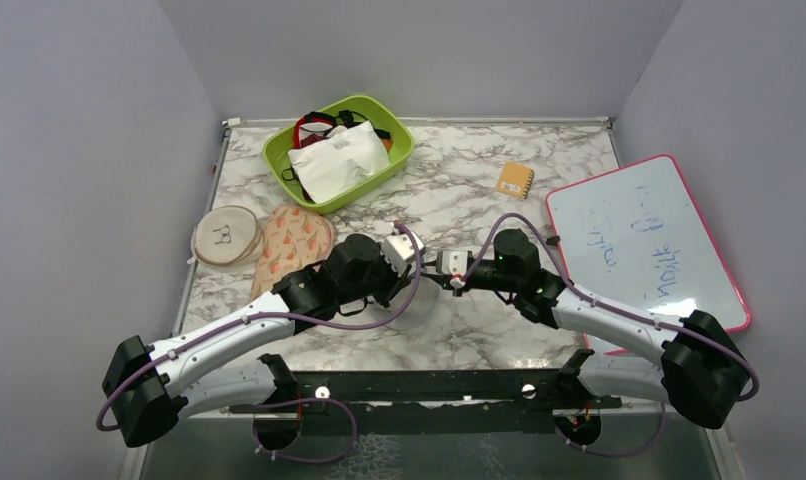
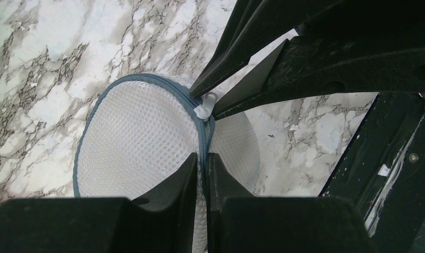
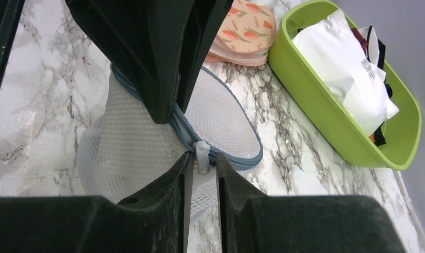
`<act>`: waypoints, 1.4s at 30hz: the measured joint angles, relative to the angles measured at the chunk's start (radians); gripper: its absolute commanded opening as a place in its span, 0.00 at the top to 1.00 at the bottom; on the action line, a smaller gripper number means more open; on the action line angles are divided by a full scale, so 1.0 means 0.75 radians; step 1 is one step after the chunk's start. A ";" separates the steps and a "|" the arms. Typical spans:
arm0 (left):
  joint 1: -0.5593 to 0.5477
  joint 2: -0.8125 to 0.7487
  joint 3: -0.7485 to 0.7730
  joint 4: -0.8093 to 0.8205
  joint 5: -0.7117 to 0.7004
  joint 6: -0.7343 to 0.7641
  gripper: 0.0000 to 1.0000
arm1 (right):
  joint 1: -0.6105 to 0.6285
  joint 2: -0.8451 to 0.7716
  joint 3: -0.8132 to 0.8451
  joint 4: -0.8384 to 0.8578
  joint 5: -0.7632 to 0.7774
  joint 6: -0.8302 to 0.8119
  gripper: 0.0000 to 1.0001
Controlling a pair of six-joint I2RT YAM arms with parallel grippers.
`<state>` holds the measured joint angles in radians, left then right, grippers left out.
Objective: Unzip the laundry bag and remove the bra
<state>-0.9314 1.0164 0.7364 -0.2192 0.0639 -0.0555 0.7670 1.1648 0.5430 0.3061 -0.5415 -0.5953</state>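
Note:
The laundry bag [image 2: 142,142] is a round white mesh pouch with a grey-blue zip band, standing on edge on the marble table between the two arms. It shows small under the grippers in the top view [image 1: 421,303]. My left gripper [image 2: 202,164] is shut on the zip band at the bag's rim. My right gripper [image 3: 201,161] is part open around the white zip pull [image 3: 201,155] at its fingertips. The pull also shows in the left wrist view [image 2: 205,107]. In the top view the left gripper [image 1: 419,280] and right gripper [image 1: 441,280] meet tip to tip. The bra is hidden.
A green bin [image 1: 279,165] at the back holds a white rectangular pouch [image 1: 337,160] and strapped garments. A beige disc [image 1: 226,235] and floral pads [image 1: 294,240] lie at the left. An orange notebook [image 1: 515,180] and a whiteboard [image 1: 644,240] lie at the right.

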 measured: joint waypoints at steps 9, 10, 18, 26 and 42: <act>0.000 0.000 0.000 0.001 0.000 -0.001 1.00 | 0.000 -0.003 0.000 0.000 -0.002 0.016 0.80; 0.000 0.000 0.000 0.000 0.000 -0.001 1.00 | 0.000 -0.003 0.000 -0.001 -0.003 0.019 0.80; 0.000 0.000 -0.001 0.001 0.000 -0.002 1.00 | -0.001 -0.020 0.000 -0.010 -0.003 0.020 0.82; 0.000 0.001 0.000 0.001 0.001 -0.002 1.00 | -0.001 -0.020 0.000 -0.009 -0.008 0.020 0.82; 0.000 0.004 0.000 0.000 0.002 -0.002 1.00 | -0.001 -0.003 -0.021 0.022 -0.011 0.060 0.92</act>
<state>-0.9314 1.0195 0.7364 -0.2192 0.0650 -0.0570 0.7666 1.1625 0.5274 0.3225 -0.5495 -0.5507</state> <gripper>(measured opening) 0.019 0.115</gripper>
